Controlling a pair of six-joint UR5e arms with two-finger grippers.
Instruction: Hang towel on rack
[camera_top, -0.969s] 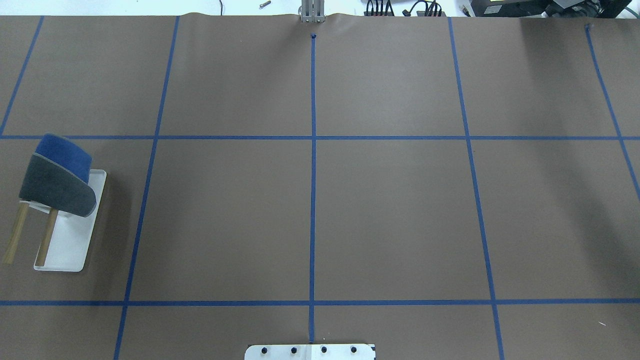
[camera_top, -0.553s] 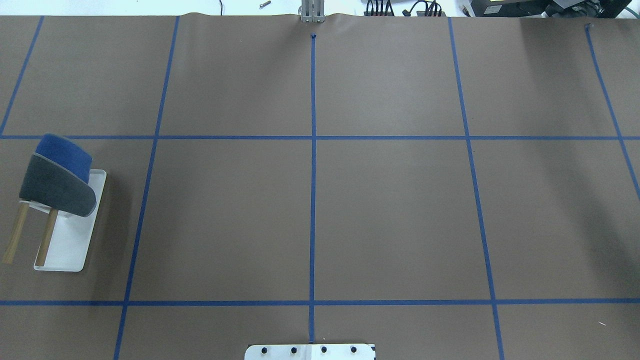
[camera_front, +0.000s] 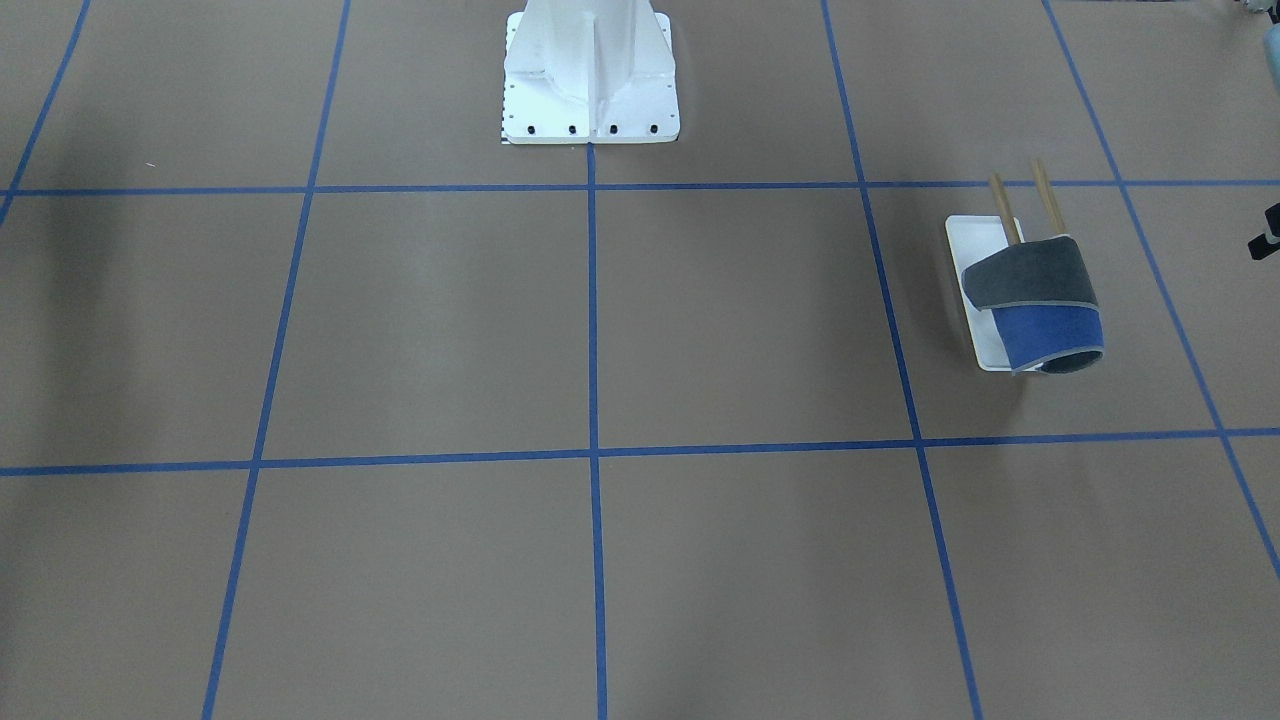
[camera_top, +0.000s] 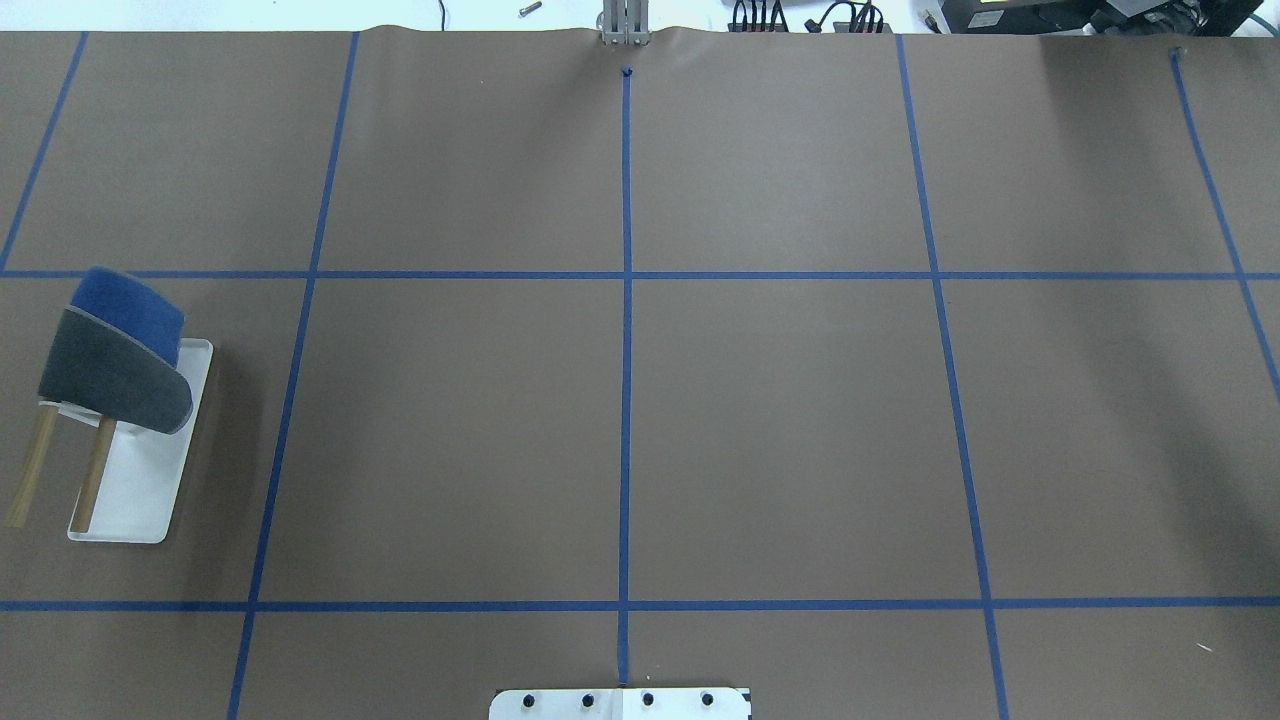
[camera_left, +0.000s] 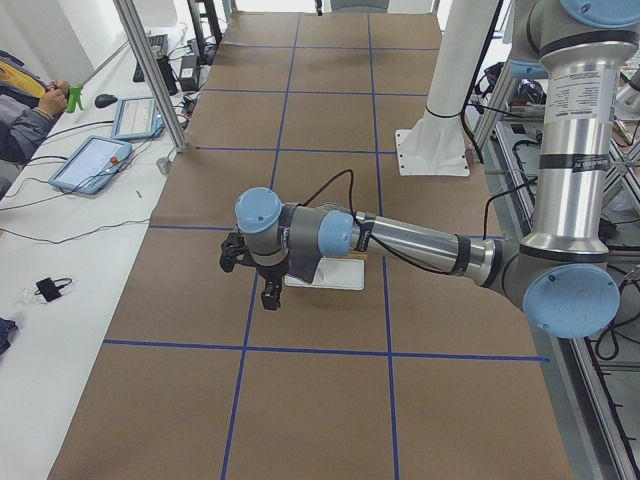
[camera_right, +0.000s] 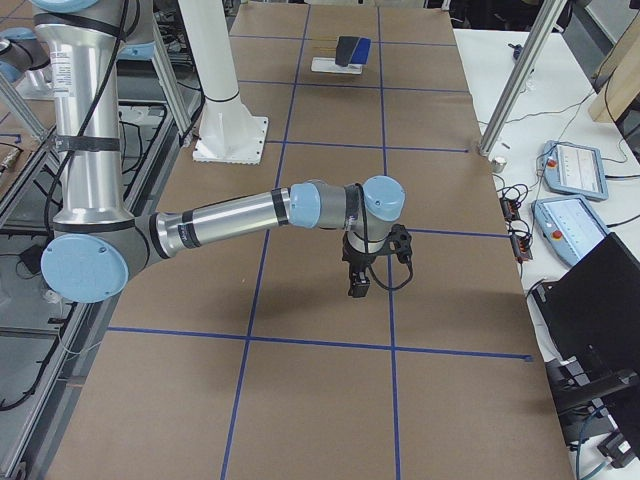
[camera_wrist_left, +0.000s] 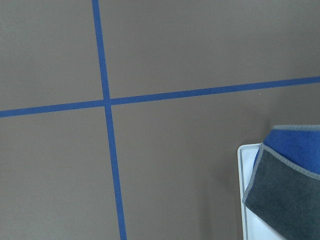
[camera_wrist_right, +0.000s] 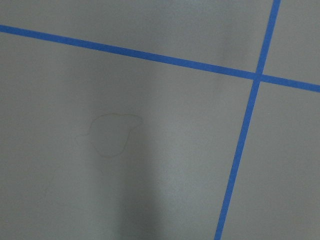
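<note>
The towel hangs folded over the rack's two wooden rods, dark grey on top and blue behind. The rack's white base sits on the table's left side. The towel and the base also show in the front view, and in the left wrist view the towel is at the lower right. My left gripper hangs beside the rack, apart from it. My right gripper hangs above bare table, far from the towel. I cannot tell if either is open or shut.
The large white bolted pedestal stands at the robot's side of the table. Blue tape lines grid the brown table cover. Tablets and aluminium posts stand on the white benches beyond the table's far edge.
</note>
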